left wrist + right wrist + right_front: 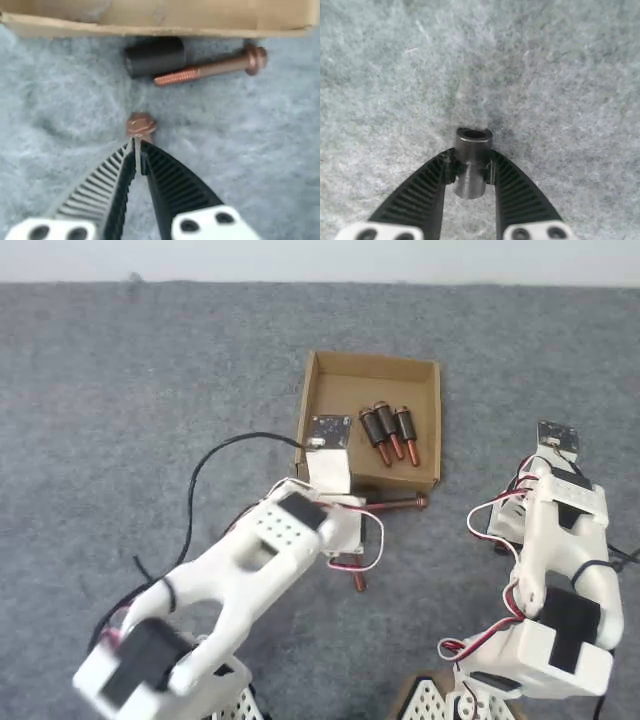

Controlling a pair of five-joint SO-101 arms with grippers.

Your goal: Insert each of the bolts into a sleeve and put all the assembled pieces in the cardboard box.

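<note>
One gripper holds a part: the left gripper is shut and empty above a copper bolt, and the right gripper grasps a black sleeve. Farther off, a loose bolt lies just beside a second sleeve, against the cardboard box, which holds three assembled pieces.

Each bolt copper, each sleeve black; cardboard box brown; arms white, fingers black and ribbed; carpet mottled grey.

Grey carpet under a pale wall.
Fuzzy, evenly lit pile covers the whole surface; the wall borders its far edge.
</note>
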